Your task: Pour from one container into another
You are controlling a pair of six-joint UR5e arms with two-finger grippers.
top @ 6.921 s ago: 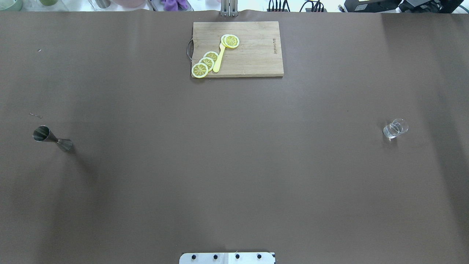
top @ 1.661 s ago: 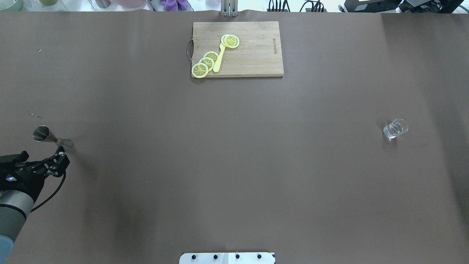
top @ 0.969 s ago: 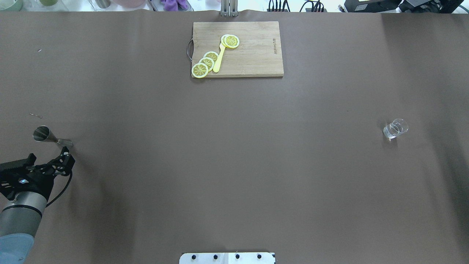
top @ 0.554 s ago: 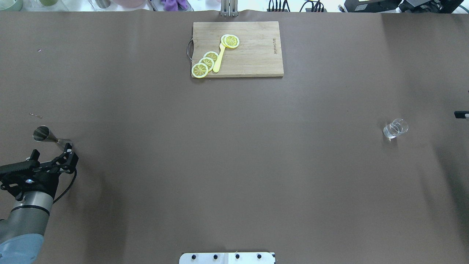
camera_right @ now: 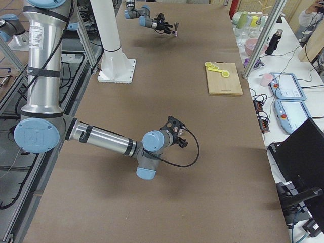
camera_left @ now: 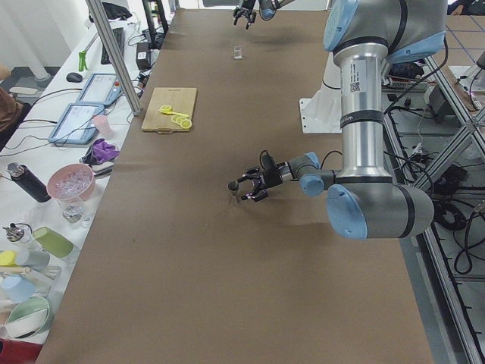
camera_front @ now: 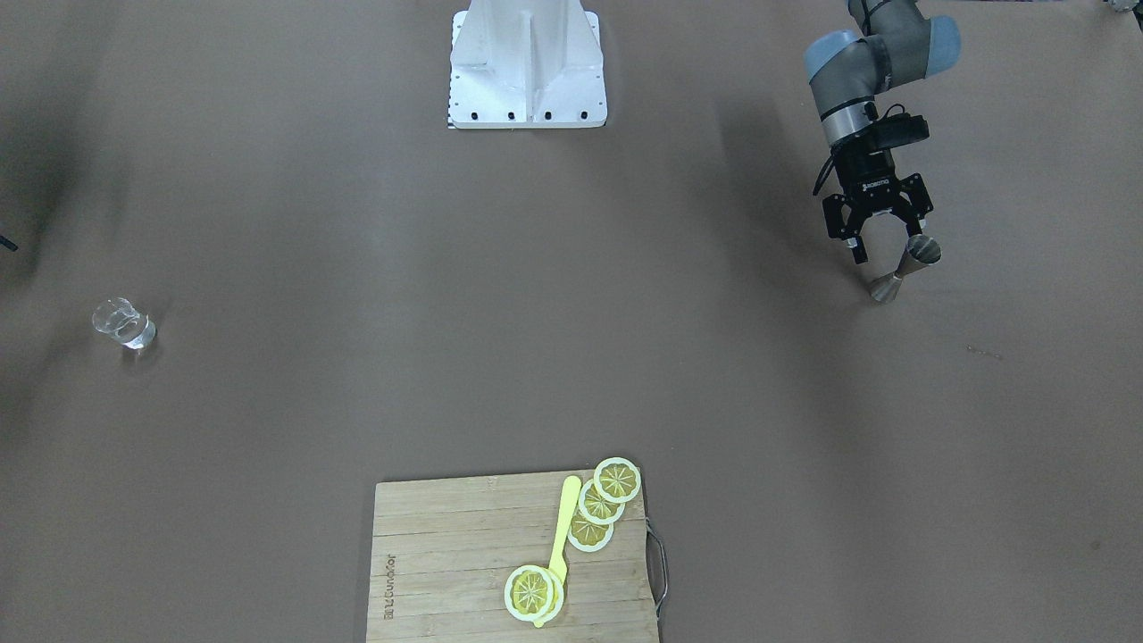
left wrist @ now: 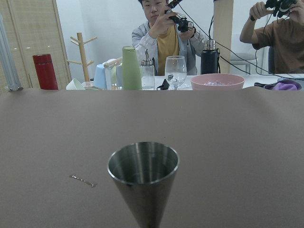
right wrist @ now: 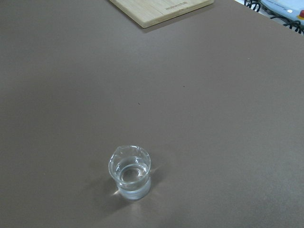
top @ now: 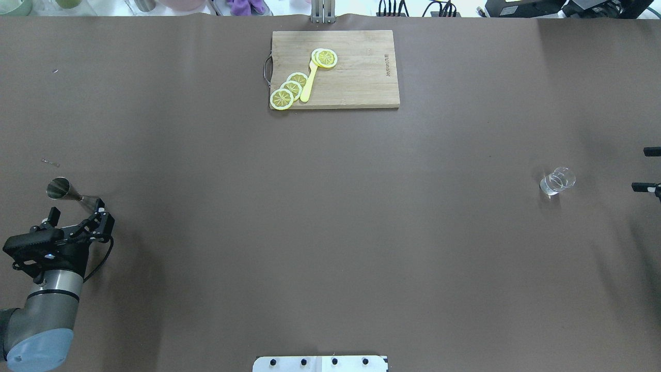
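Steel jigger (camera_front: 917, 253) stands upright just ahead of left hand (camera_front: 884, 243) — fingers apart

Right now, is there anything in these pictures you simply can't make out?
Left wrist view: the metal cup hides its own bottom behind its wall, so full or empty is unknown; the picture's lower edge cuts off its foot.
Overhead view: the right edge cuts off the right gripper but for its fingertips.
Right wrist view: the glass is too clear to show its fill.
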